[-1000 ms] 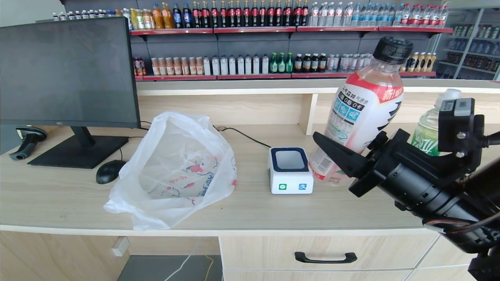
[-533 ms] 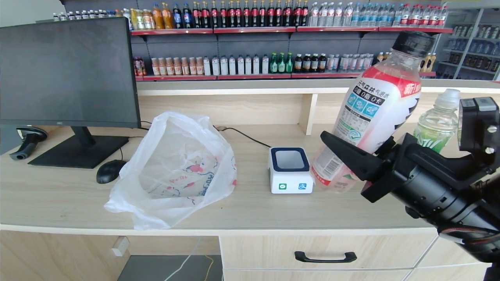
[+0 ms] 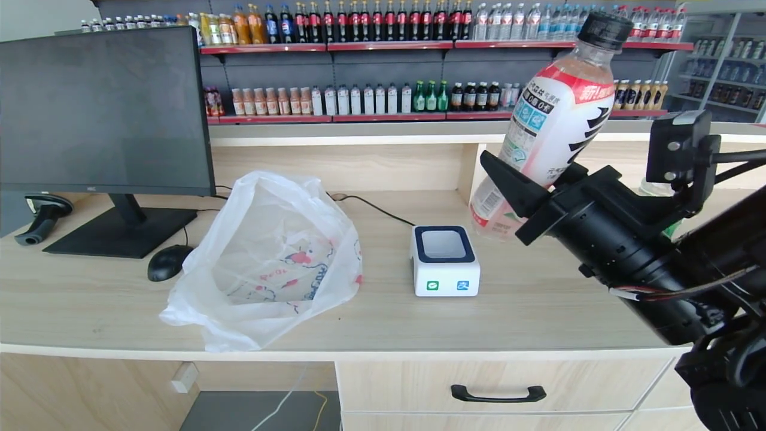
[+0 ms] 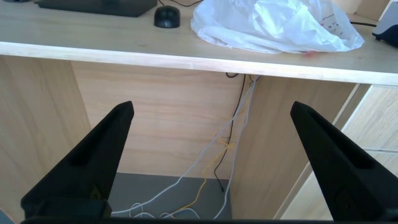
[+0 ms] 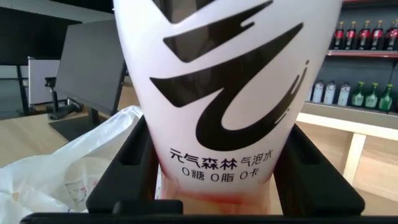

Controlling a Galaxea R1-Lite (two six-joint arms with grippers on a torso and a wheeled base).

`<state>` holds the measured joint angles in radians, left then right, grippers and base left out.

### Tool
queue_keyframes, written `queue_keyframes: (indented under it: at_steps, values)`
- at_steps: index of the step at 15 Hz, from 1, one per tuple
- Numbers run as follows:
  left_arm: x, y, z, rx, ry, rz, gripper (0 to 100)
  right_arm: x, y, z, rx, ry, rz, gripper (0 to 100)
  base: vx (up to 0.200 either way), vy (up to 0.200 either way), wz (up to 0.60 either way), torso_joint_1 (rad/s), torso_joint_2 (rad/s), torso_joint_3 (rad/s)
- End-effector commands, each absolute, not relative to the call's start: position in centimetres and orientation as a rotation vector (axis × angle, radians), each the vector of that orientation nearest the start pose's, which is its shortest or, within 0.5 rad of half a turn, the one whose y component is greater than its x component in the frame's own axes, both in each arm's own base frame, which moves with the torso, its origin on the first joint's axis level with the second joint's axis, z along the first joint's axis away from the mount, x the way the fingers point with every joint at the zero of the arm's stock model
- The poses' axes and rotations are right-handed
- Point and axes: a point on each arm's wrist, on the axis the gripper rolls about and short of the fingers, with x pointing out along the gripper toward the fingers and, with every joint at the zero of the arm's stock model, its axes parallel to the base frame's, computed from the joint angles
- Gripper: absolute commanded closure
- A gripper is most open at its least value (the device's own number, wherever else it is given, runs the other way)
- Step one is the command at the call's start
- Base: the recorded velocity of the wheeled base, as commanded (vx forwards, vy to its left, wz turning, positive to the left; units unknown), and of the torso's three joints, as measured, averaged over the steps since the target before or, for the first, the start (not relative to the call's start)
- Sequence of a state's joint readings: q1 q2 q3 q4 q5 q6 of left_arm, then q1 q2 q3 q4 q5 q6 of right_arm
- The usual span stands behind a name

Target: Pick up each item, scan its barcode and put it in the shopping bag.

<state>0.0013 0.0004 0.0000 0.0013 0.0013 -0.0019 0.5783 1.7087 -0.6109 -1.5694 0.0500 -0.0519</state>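
- Right gripper (image 3: pixel 529 175) is clamped on the bottle (image 3: pixel 553 114). One finger sits on each side of its lower body, seen close in the right wrist view (image 5: pixel 217 180).
- The bottle is in the air and off the counter (image 3: pixel 526 311). It is tilted, with the black cap up and toward the right and the base down and toward the left.
- The bottle's base hangs above the counter, to the right of the scanner (image 3: pixel 444 260) and behind it, not touching it.
- A barcode patch (image 3: pixel 488 200) low on the label faces left and toward the camera.
- In the right wrist view the bottle (image 5: pixel 227 81) shows a white label with black strokes.
- The scanner is a white box with its window facing up, at mid counter.
- The bag (image 3: pixel 269 257) lies left of the scanner with its mouth open. It is thin white plastic, and I can't tell if anything is inside.
- Left gripper (image 4: pixel 211 118) has its fingers wide apart and holds nothing. It is low, below the counter edge, facing the front panel.
- The monitor (image 3: pixel 105 111), mouse (image 3: pixel 167 262) and handheld scanner (image 3: pixel 42 218) are at the left end of the counter.
- Shelves (image 3: pixel 383 96) of drinks stand behind.
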Motion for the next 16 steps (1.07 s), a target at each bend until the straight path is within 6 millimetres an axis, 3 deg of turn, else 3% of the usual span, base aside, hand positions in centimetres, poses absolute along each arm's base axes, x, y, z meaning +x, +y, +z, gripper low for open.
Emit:
queue_keyframes:
  at_steps: [1,6,10,16]
  values:
    - [-2.3,0.0,7.5,-0.002,0.003,0.003,0,25.9,14.7,20.4,0.049,-0.420,0.542,100,0.000,0.000,0.00,0.000,0.00,0.000]
    - [-2.3,0.0,7.5,-0.002,0.002,0.003,0,26.3,12.0,17.8,0.011,-0.310,0.437,100,0.000,0.000,0.00,0.000,0.00,0.000]
    - [-2.3,0.0,7.5,0.000,0.006,0.003,0,28.3,12.3,19.1,0.036,-0.370,0.341,100,0.000,0.000,0.00,0.000,0.00,0.000]
    - [-2.3,0.0,7.5,-0.002,0.005,0.003,0,27.6,12.0,18.3,0.036,-0.331,0.335,100,0.000,0.000,0.00,0.000,0.00,0.000]
